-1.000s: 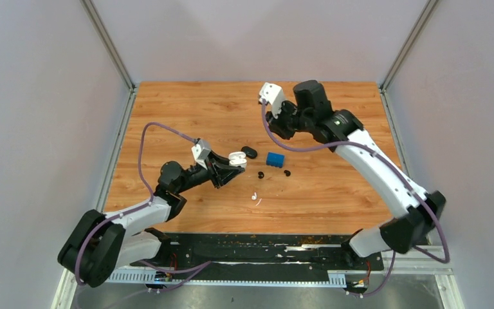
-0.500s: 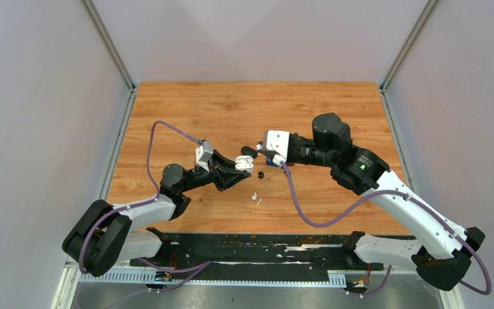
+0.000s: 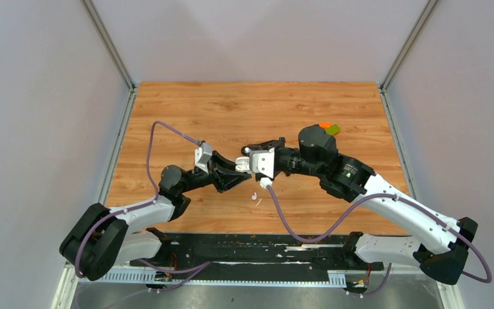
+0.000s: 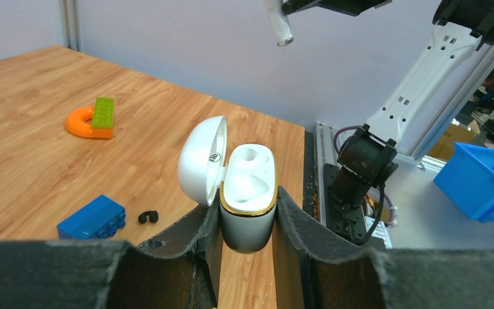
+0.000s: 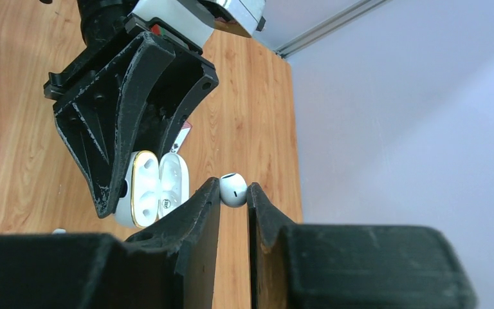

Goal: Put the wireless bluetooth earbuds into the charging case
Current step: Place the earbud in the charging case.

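Right fingers (image 5: pixel 196 222) pinching a white earbud (image 5: pixel 233 190) are still apart from the case (image 4: pixel 247 196) left fingers (image 4: pixel 296 241) clamp.

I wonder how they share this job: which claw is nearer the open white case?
Left. The left claw is clamped on the charging case; the right claw, pinching a white earbud, hangs close by, apart from it.

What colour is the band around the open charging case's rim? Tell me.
Gold, against the white charging case; it shows best in the left wrist view.
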Action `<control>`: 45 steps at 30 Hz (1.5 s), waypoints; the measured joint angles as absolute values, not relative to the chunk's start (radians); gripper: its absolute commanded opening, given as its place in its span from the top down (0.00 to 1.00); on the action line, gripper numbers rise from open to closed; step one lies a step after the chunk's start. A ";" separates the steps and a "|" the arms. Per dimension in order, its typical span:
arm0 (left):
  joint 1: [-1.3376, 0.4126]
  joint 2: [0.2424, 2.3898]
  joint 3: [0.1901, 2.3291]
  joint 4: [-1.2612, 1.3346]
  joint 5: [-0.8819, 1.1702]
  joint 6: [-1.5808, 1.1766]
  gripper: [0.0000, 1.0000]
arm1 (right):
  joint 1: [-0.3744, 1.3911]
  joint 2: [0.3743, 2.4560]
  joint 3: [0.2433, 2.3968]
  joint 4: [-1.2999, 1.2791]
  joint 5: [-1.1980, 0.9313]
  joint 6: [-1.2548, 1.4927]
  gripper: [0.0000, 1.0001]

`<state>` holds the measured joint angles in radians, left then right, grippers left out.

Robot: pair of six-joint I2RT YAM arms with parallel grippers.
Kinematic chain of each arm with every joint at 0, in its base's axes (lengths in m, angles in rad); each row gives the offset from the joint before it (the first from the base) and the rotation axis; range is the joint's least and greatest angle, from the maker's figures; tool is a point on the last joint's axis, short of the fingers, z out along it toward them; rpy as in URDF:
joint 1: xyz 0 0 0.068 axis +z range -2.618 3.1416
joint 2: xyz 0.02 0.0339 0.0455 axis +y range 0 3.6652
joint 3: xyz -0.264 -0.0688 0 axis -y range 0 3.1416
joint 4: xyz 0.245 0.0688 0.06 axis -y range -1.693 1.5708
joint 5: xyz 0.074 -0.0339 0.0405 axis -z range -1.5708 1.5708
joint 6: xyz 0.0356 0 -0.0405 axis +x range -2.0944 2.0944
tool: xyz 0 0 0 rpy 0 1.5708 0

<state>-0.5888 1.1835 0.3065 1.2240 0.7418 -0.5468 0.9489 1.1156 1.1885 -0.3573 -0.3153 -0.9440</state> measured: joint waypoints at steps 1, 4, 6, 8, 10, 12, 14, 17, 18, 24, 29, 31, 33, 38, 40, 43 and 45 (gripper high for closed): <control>-0.589 1.182 0.307 1.224 0.737 -0.548 1.00 | 0.954 1.116 1.184 -0.346 -0.305 -0.952 1.00; -0.589 1.165 0.307 1.222 0.716 -0.543 1.00 | 0.979 1.116 1.171 -0.326 -0.264 -0.974 1.00; -0.589 1.142 0.307 1.216 0.702 -0.535 1.00 | 1.003 1.116 1.159 -0.311 -0.226 -0.989 1.00; -0.589 1.122 0.307 1.216 0.690 -0.528 1.00 | 1.028 1.117 1.144 -0.299 -0.189 -1.000 1.00; -0.589 1.111 0.307 1.216 0.680 -0.522 1.00 | 1.046 1.118 1.133 -0.293 -0.155 -1.007 1.00; -0.589 1.104 0.307 1.214 0.672 -0.516 1.00 | 1.060 1.124 1.128 -0.292 -0.122 -1.011 1.00; -0.589 1.096 0.306 1.207 0.668 -0.509 1.00 | 1.066 1.130 1.127 -0.288 -0.099 -1.014 1.00; -0.589 1.078 0.306 1.195 0.656 -0.499 1.00 | 1.069 1.136 1.127 -0.287 -0.070 -1.016 1.00; -0.589 1.073 0.306 1.193 0.653 -0.495 1.00 | 1.069 1.137 1.127 -0.286 -0.062 -1.016 1.00; -0.589 1.069 0.305 1.194 0.645 -0.492 1.00 | 1.076 1.138 1.127 -0.285 -0.042 -1.023 1.00; -0.589 1.069 0.301 1.194 0.645 -0.492 1.00 | 1.081 1.138 1.126 -0.276 -0.034 -1.029 1.00; -0.589 1.069 0.301 1.194 0.645 -0.492 1.00 | 1.085 1.138 1.124 -0.272 -0.031 -1.036 1.00; -0.589 1.069 0.301 1.194 0.643 -0.492 1.00 | 1.087 1.138 1.119 -0.270 -0.030 -1.042 1.00; -0.589 1.069 0.301 1.194 0.635 -0.492 1.00 | 1.093 1.138 1.109 -0.272 -0.026 -1.055 1.00; -0.589 1.069 0.301 1.194 0.631 -0.492 1.00 | 1.096 1.138 1.109 -0.271 -0.024 -1.061 1.00; -0.589 1.069 0.301 1.194 0.627 -0.492 1.00 | 1.099 1.138 1.108 -0.271 -0.023 -1.069 1.00; -0.589 1.069 0.301 1.194 0.627 -0.492 1.00 | 1.099 1.138 1.106 -0.271 -0.022 -1.073 1.00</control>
